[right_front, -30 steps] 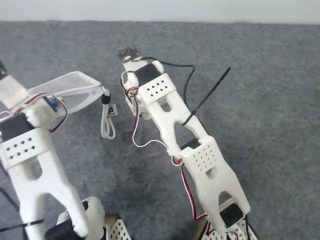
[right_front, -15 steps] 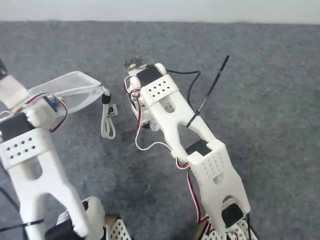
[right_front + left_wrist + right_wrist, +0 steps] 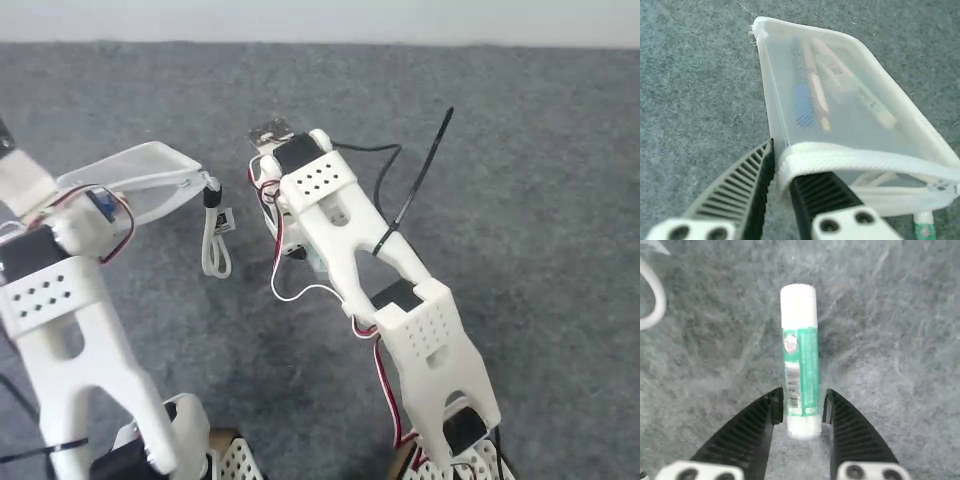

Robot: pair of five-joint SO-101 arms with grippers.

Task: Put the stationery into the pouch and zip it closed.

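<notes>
My right end effector (image 3: 801, 396) sits low over the grey felt worktop (image 3: 520, 200), jaws narrowly apart and straddling the near end of the green-and-white glue stick (image 3: 800, 350). The stick lies flat, pointing away from the fingers; I cannot tell if they press it. On the left, my left end effector (image 3: 782, 156) is pinched on the zip edge of the translucent white mesh pouch (image 3: 840, 110), which holds a blue pen (image 3: 801, 100) and others.
</notes>
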